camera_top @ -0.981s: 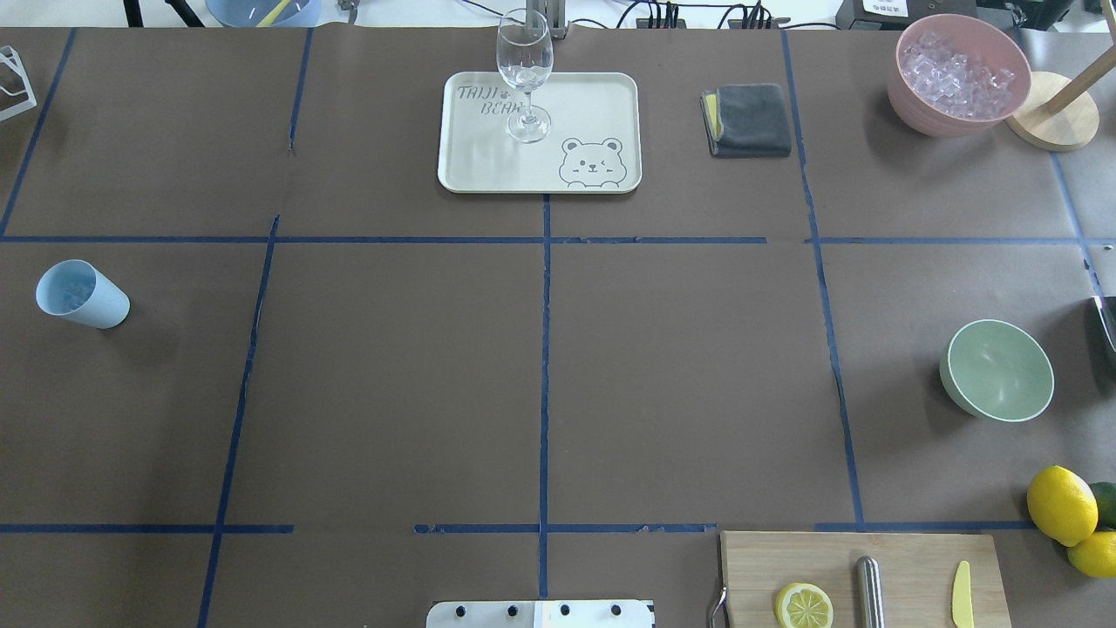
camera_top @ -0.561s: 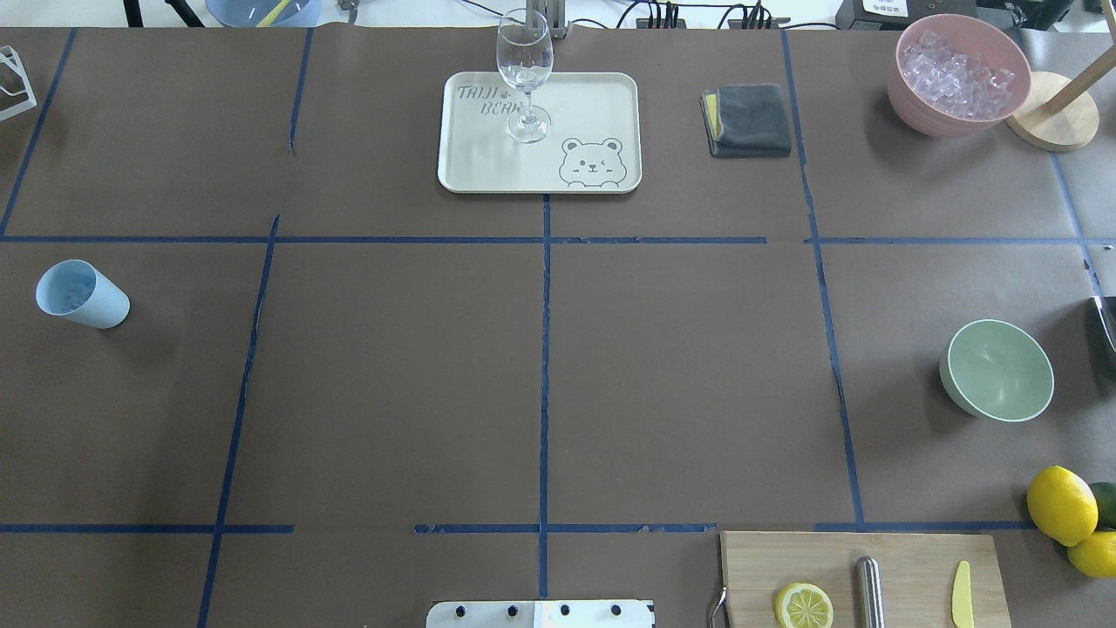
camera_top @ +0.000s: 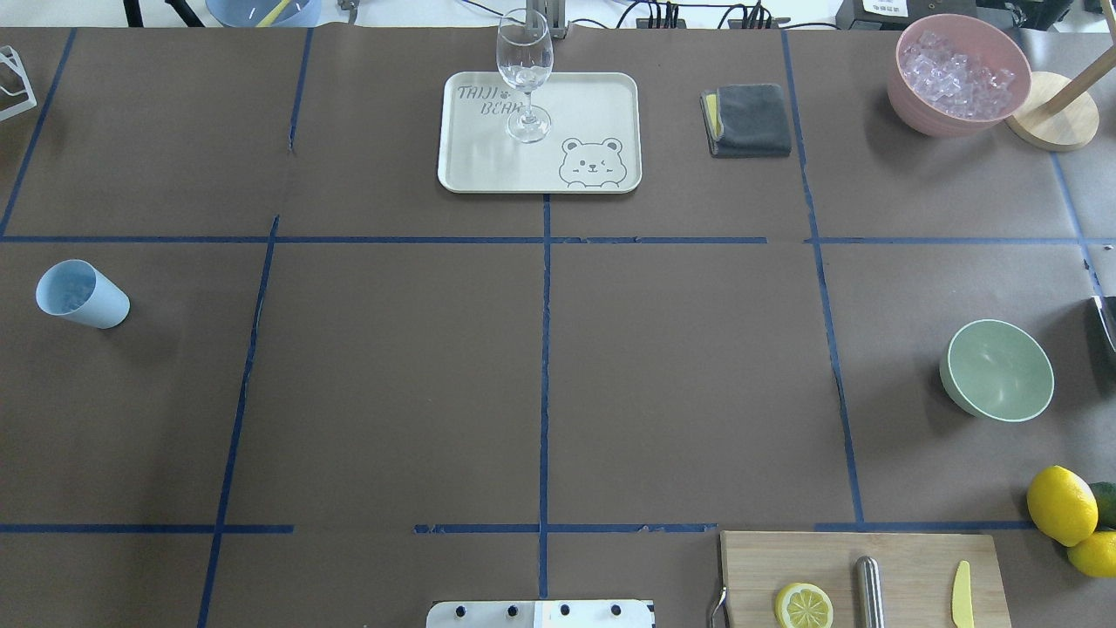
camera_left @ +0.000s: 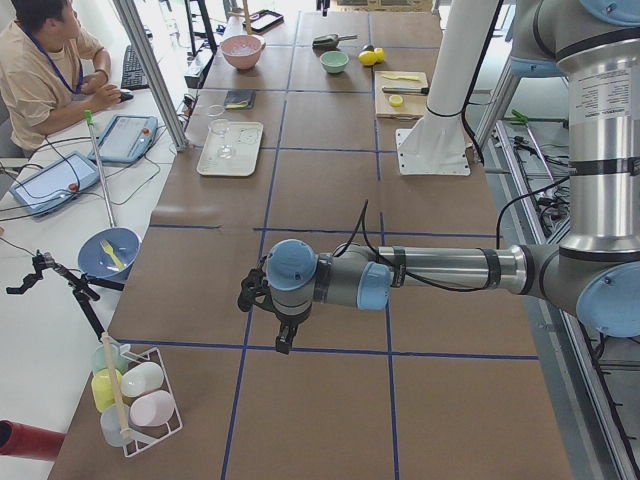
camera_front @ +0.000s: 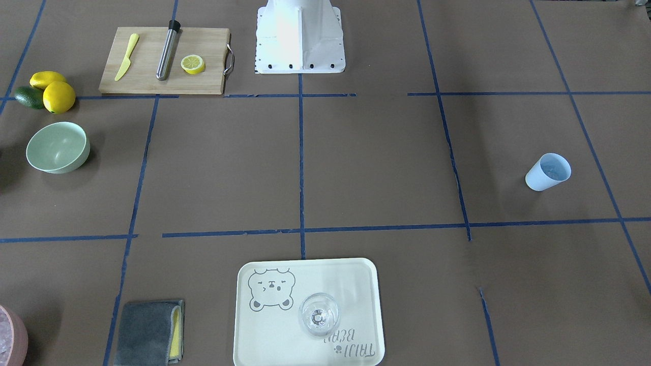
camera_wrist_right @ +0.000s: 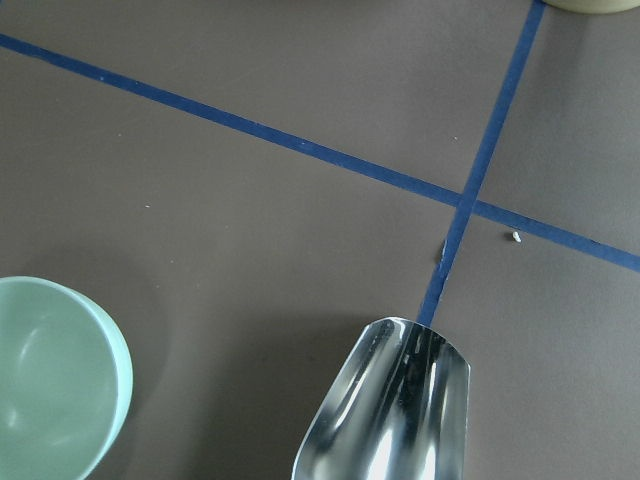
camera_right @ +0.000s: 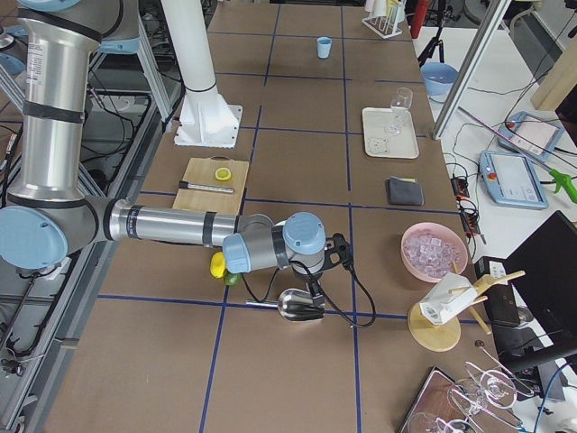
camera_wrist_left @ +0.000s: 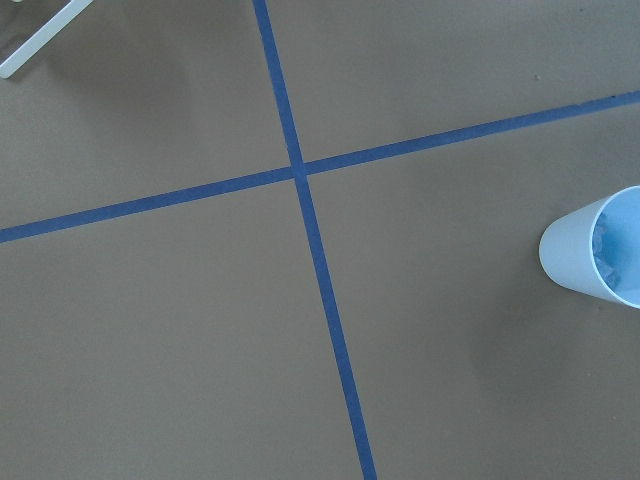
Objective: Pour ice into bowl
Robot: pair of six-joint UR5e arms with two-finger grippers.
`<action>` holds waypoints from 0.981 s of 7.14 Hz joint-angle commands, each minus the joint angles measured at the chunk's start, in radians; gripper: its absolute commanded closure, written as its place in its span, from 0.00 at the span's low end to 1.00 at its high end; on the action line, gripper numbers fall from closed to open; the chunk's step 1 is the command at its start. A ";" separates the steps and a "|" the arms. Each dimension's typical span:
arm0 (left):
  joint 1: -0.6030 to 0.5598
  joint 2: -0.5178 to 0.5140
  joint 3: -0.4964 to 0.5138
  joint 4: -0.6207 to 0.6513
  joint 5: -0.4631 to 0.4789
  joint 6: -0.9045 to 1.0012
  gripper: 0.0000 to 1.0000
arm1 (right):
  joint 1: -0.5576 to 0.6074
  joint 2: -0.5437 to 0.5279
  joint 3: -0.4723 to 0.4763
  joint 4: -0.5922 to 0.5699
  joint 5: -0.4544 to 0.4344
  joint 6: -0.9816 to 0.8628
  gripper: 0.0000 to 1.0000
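Note:
The mint-green bowl (camera_top: 997, 370) stands empty at the table's right side; it also shows in the front view (camera_front: 57, 147) and at the lower left of the right wrist view (camera_wrist_right: 50, 375). A light blue cup (camera_top: 81, 294) stands at the far left, with whitish ice (camera_wrist_left: 608, 250) inside it. My left gripper (camera_left: 277, 330) hovers over the table near the cup's end, and I cannot tell if it is open. My right gripper (camera_right: 317, 281) hangs over a metal scoop (camera_wrist_right: 390, 410) beside the bowl, and I cannot tell its state.
A pink bowl (camera_top: 907, 96) full of ice stands at the back right beside a wooden stand (camera_top: 1051, 122). A cream tray (camera_top: 593, 105) bears a wine glass (camera_top: 524, 74). A grey cloth (camera_top: 750, 119), a cutting board (camera_top: 907, 558) and lemons (camera_top: 1061, 504) lie around.

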 commanded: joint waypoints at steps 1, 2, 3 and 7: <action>0.001 0.000 -0.001 0.000 0.000 -0.002 0.00 | -0.045 0.020 0.052 0.000 0.021 0.101 0.00; 0.001 0.000 -0.001 0.000 0.000 0.000 0.00 | -0.101 0.020 0.064 0.002 0.058 0.167 0.00; 0.001 0.001 -0.001 0.000 0.000 0.000 0.00 | -0.162 0.023 0.067 0.004 0.051 0.239 0.01; -0.001 0.001 -0.001 0.000 -0.002 0.000 0.00 | -0.249 0.057 0.061 0.002 0.035 0.336 0.02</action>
